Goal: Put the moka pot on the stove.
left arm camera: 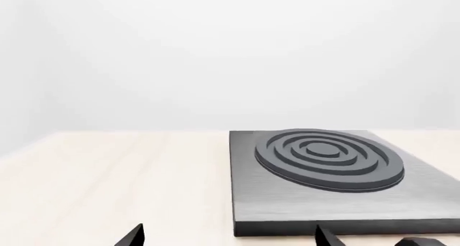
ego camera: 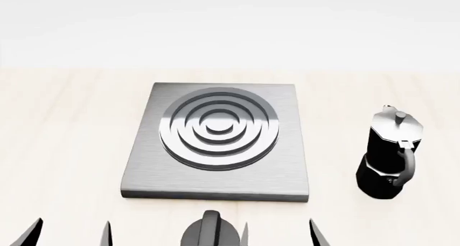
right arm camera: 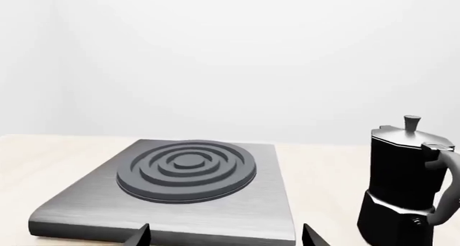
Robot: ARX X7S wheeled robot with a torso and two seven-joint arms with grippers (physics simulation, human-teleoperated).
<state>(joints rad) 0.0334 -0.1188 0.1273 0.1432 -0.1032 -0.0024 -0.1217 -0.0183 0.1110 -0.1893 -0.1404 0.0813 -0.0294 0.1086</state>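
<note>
Both tools [ego camera: 70, 232] [ego camera: 277, 232] spread, empty — tall faceted black moka pot [ego camera: 389, 154] right of brushed grey stove [ego camera: 217, 142] could tip if nudged.

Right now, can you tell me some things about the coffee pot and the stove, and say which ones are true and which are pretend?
1. The coffee pot is sitting on the stove. False: it stands on the table, beside the stove, on the robot's right.
2. The coffee pot is standing upright. True.
3. The burner rings have nothing on them. True.
4. The right gripper is holding the coffee pot. False: its fingers are spread open with nothing between them, and the pot stands apart from it.
5. The coffee pot has no lid. False: a silvery lid with a small knob is on top.
6. The left gripper is open too. True.
</note>
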